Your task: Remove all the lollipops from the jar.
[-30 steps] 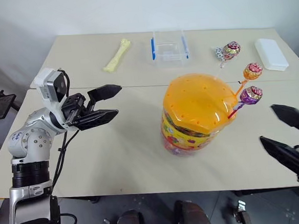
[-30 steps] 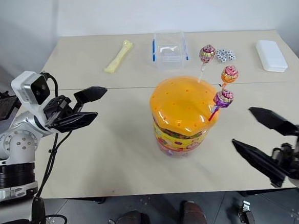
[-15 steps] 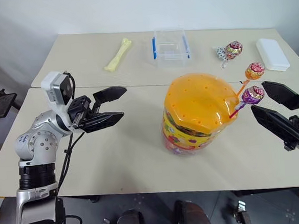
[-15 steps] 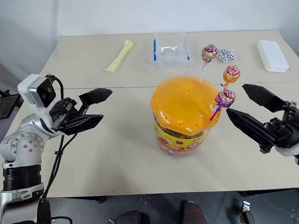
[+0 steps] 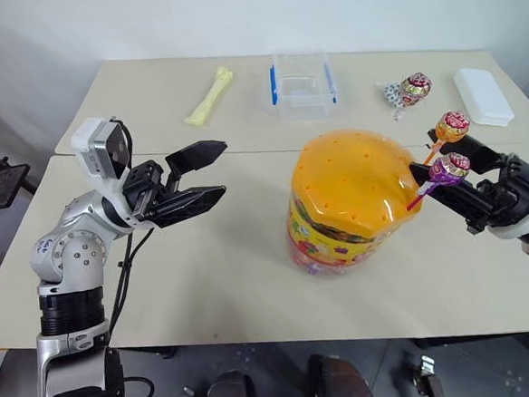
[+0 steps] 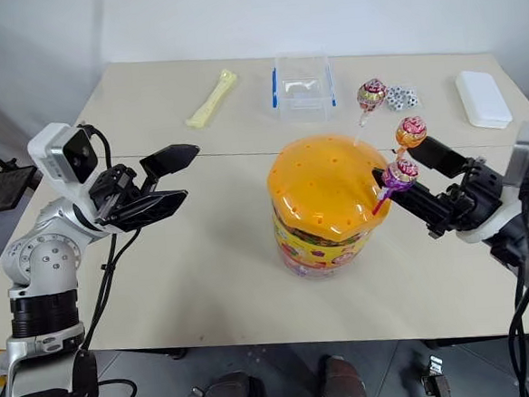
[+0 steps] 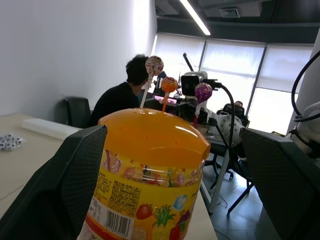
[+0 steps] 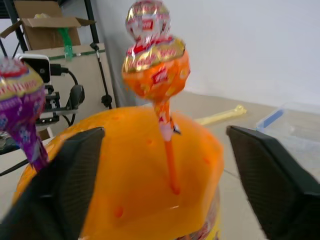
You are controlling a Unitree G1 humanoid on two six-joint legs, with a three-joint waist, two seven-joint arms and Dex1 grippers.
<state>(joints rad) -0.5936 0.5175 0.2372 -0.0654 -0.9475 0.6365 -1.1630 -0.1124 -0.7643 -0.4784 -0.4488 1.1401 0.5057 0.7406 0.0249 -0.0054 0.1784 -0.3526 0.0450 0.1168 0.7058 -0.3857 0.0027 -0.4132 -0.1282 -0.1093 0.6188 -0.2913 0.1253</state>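
Jar [image 5: 348, 202]: stood on counter [image 5: 233, 273]; three lollipops [image 5: 447, 126] planted in lid holes. Right claw [image 5: 436, 161]: spread, set astride orange stick for extraction. Left claw [image 5: 210, 172]: spread, empty.

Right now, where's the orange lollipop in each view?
Left eye: orange lollipop right of the jar.
Right eye: upper right of the lid.
Left wrist: middle of three above the lid.
Right wrist: centre, between the fingers.
Shared landmark: the jar's orange lid.
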